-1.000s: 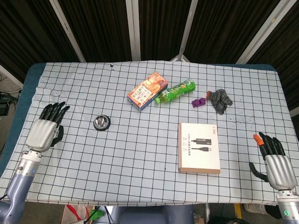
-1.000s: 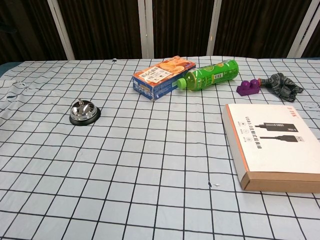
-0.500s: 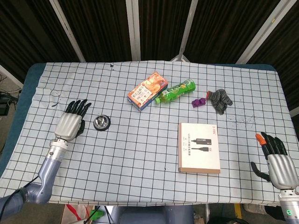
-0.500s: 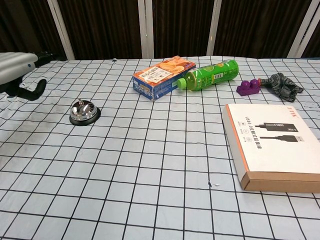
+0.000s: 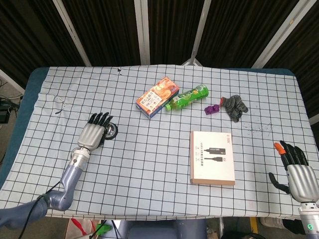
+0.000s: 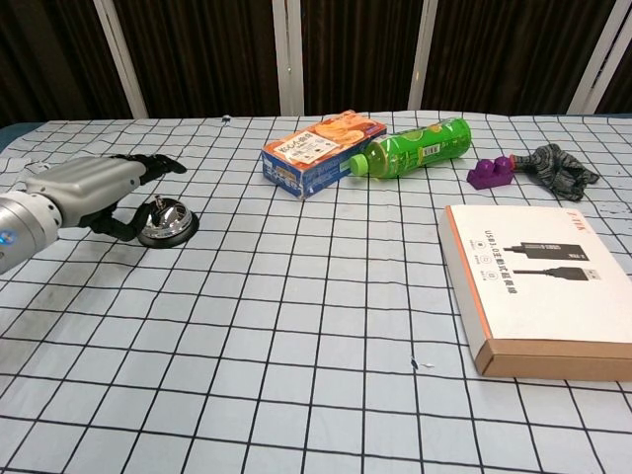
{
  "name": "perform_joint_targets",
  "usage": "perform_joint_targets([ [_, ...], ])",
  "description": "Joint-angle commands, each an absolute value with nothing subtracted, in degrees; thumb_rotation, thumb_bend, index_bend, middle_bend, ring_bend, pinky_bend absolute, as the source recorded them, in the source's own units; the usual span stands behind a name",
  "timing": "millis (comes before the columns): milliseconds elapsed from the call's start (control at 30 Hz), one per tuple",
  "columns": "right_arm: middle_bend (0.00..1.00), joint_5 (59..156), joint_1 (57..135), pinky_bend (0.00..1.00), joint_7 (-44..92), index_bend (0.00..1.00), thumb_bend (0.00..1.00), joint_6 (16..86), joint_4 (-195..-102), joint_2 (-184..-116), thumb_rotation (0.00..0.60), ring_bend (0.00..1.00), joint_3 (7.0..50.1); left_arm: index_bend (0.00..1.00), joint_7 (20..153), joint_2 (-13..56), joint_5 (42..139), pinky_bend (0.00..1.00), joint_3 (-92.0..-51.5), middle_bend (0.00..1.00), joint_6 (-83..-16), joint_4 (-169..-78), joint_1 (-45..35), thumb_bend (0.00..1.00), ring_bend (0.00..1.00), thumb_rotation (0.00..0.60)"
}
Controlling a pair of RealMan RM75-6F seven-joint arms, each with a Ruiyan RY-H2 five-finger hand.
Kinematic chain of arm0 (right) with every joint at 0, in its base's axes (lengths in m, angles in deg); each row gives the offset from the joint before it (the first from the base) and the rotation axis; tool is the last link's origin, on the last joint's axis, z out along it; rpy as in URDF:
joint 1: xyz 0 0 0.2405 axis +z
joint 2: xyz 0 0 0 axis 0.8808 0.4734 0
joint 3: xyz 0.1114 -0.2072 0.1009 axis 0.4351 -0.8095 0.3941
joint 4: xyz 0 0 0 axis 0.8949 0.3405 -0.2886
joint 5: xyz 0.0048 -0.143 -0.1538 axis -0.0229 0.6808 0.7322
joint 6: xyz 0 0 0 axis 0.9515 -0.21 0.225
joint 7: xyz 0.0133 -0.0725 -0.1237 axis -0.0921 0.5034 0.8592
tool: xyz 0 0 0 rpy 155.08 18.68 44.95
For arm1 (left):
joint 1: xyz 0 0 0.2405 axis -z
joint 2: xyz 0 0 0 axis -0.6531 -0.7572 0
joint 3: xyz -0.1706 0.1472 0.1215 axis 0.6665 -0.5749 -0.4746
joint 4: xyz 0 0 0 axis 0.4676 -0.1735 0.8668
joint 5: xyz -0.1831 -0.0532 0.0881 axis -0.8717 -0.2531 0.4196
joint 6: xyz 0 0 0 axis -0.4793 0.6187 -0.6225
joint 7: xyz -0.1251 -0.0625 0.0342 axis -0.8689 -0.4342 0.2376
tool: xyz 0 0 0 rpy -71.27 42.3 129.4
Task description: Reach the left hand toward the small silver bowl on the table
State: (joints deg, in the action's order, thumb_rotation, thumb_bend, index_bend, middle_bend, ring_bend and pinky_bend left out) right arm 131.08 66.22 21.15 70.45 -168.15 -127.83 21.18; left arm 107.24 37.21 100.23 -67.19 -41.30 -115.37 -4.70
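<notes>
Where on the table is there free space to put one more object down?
The widest bare cloth lies between the small silver bell under the left hand and the white cable box. More lies between that box and the right hand. It is crowded around the snack box, green bottle, purple block and grey glove.

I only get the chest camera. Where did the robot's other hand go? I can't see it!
Observer: The right hand is at the table's near right corner, holding nothing, fingers apart.
Operator: Is the left hand on top of the little silver bell?
Observer: From above, the left hand covers the left part of the small silver bell; its right part shows.
Operator: What's under the checkered cloth?
Observer: A blue table edge peeks out along the cloth's left side.
</notes>
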Motion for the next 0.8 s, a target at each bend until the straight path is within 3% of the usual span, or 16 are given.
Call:
perform_joint_targets([
  [33,0.00,131.15,66.16,0.00,20.85,0.08,0.39,70.61,-168.07,-127.75,0.600,0.00,21.19,0.00,107.53,39.00,100.11,0.00,-67.84,0.00,-40.56,-113.43,-3.79,0.92,0.00,0.600],
  [533,0.00,132.14,66.01,0.00,19.91,0.08,0.39,70.96,-167.99,-127.42,0.600,0.00,20.82,0.00,110.13,41.74,99.34,0.00,-69.55,0.00,-40.33,-109.95,-3.00,0.92,0.00,0.600],
  [667,0.00,132.03,66.17,0.00,20.10,0.08,0.39,70.62,-168.07,-127.47,0.600,0.00,20.82,0.00,111.01,39.98,99.51,0.00,-69.16,0.00,-41.88,-112.81,-3.18,0.92,0.00,0.600],
  [800,0.00,131.97,66.07,0.00,20.30,0.08,0.39,70.86,-168.11,-127.51,0.600,0.00,20.88,0.00,111.18,34.49,102.39,0.00,-67.93,0.00,-48.70,-123.03,-4.63,0.92,0.00,0.600],
])
